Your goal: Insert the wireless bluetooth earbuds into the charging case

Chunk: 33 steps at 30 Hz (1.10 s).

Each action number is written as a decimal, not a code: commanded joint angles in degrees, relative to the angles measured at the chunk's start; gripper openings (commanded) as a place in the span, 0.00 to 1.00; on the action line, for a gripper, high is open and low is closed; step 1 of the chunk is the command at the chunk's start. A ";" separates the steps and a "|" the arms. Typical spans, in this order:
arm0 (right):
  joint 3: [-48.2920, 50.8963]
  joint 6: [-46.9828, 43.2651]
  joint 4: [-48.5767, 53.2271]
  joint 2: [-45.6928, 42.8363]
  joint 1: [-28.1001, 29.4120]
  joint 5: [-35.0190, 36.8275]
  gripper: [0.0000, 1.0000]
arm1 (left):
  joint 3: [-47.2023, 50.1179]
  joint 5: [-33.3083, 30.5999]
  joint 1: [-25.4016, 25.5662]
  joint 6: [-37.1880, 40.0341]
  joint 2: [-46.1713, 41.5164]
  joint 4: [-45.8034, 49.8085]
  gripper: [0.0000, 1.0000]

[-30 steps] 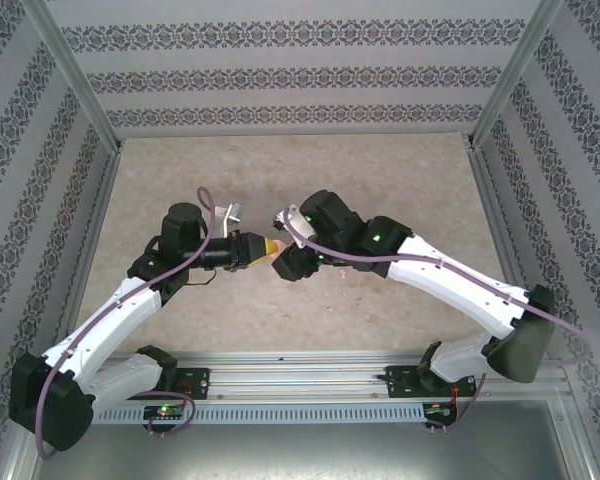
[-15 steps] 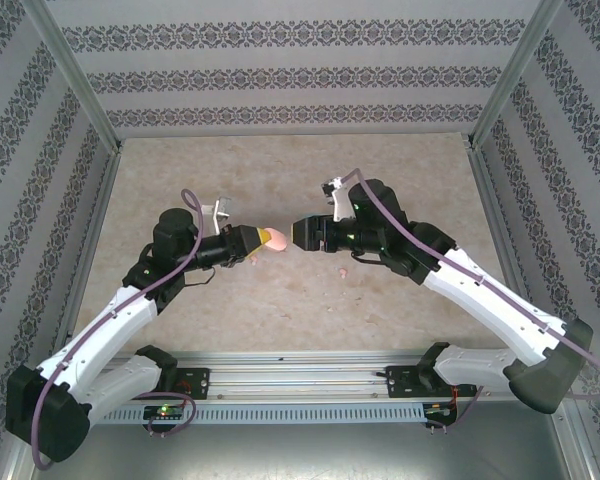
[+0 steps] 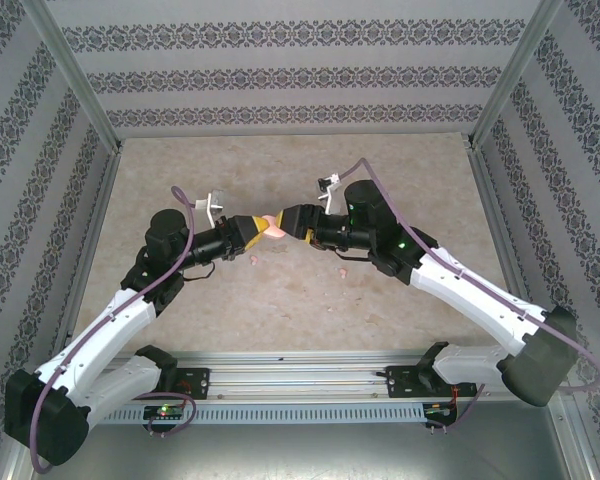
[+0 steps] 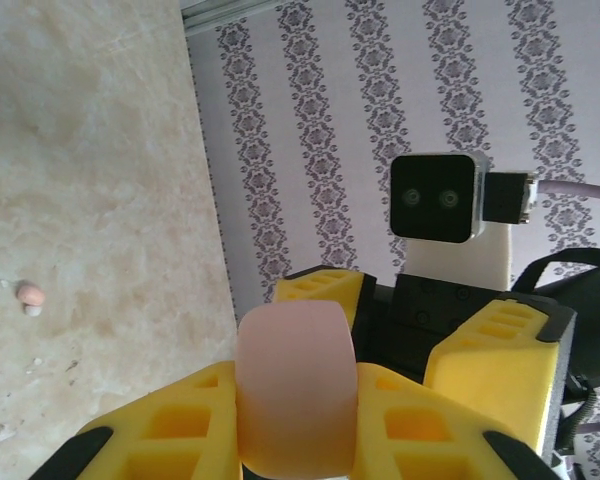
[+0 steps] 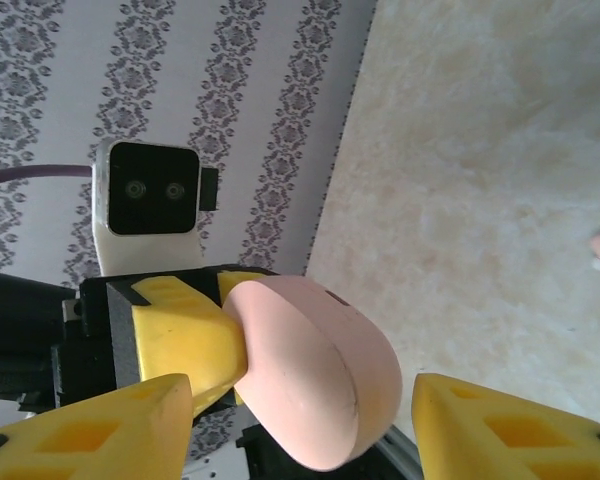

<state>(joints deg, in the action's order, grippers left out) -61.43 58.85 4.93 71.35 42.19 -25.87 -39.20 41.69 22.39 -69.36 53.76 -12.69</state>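
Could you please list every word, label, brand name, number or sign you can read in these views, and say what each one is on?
None: no text can be read anywhere.
The pink charging case is plain, with no logo or lettering on the faces that show.
The camera block on the facing arm bears no label.
The wallpaper carries only a floral stripe pattern, no letters.

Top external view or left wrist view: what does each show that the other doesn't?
Top external: the left arm and right arm whole, down to the base rail. Left wrist: the right wrist camera with its two lenses, close up. Both: the pink case shut in the left gripper, the right gripper open at its end, a pink earbud on the table.
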 commanded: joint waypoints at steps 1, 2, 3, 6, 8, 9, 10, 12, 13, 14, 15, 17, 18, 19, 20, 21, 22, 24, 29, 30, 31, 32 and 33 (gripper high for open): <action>1.48 3.75 -5.47 1.13 -0.20 -2.55 0.58 | 0.47 -0.30 -0.37 -3.07 -1.21 -6.39 0.13; 1.70 4.16 -6.12 1.31 -0.19 -2.68 0.58 | 0.44 -0.42 -0.42 -3.42 -1.25 -6.69 0.13; 1.97 4.56 -6.65 1.42 -0.25 -2.70 0.57 | 0.46 -0.38 -0.41 -3.75 -1.27 -7.10 0.13; 2.51 4.94 -6.65 1.51 -0.19 -2.24 0.57 | 0.20 -0.31 -0.38 -4.20 -1.34 -7.52 0.13; 2.90 5.52 -7.53 1.51 -0.27 -2.41 0.55 | 0.18 -0.31 -0.42 -4.59 -1.37 -7.72 0.13; 3.23 6.22 -8.52 1.55 -0.42 -2.65 0.53 | 0.34 -0.39 -0.42 -4.85 -1.38 -7.87 0.13; 3.40 6.97 -9.56 1.64 -0.43 -3.06 0.51 | 0.47 -0.46 -0.42 -5.19 -1.50 -8.21 0.13; 3.77 8.44 -11.77 2.02 -0.45 -3.79 0.47 | 0.71 -0.71 -0.46 -5.74 -1.52 -8.95 0.13; 3.98 9.32 -13.04 2.26 -0.46 -4.34 0.45 | 0.84 -0.86 -0.43 -5.94 -1.47 -9.26 0.13; 4.04 10.01 -14.03 2.58 -0.47 -4.79 0.43 | 0.92 -0.94 -0.39 -6.11 -1.51 -9.50 0.13; 4.16 10.80 -15.11 2.86 -0.47 -5.26 0.41 | 1.05 -1.00 -0.42 -6.29 -1.52 -9.74 0.13; 4.46 12.12 -16.91 3.45 -0.47 -6.00 0.37 | 1.40 -1.20 -0.42 -6.60 -1.57 -10.29 0.13; 4.64 12.92 -17.85 3.66 -0.43 -6.34 0.34 | 1.64 -1.30 -0.43 -6.87 -1.58 -10.61 0.13; 4.80 13.70 -18.80 3.86 -0.48 -6.55 0.31 | 1.86 -1.35 -0.42 -6.88 -1.62 -10.70 0.13; 5.15 14.36 -19.56 3.95 -0.51 -6.64 0.28 | 2.02 -1.39 -0.41 -6.91 -1.57 -10.71 0.13; 5.43 15.07 -20.48 3.97 -0.62 -6.72 0.26 | 2.34 -1.50 -0.48 -6.92 -1.64 -10.69 0.13; 5.66 15.48 -21.06 3.97 -0.59 -6.71 0.24 | 2.54 -1.70 -0.50 -6.84 -1.71 -10.73 0.14; 5.87 15.98 -21.24 3.78 -0.76 -6.65 0.21 | 2.96 -2.20 -0.48 -6.31 -2.05 -10.78 0.14; 6.47 17.20 -21.43 2.71 -1.64 -6.65 0.18 | 3.56 -3.15 -0.45 -1.24 -3.49 -11.37 0.31; 6.69 17.50 -21.45 2.36 -1.94 -6.65 0.17 | 3.67 -3.35 -0.43 0.64 -4.02 -11.36 0.36; 6.91 17.82 -21.34 1.94 -2.25 -6.73 0.17 | 3.70 -3.66 -0.49 2.56 -4.59 -11.36 0.39; 7.09 18.03 -21.21 1.59 -2.61 -6.82 0.17 | 3.91 -3.95 -0.46 4.22 -5.15 -11.39 0.43; 7.20 18.23 -20.98 1.14 -3.11 -7.27 0.17 | 4.04 -4.22 -0.50 6.67 -5.97 -11.21 0.45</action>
<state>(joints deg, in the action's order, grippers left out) -55.13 75.37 -13.69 74.50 40.40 -31.66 -35.73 38.39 21.69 -70.50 50.26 -20.21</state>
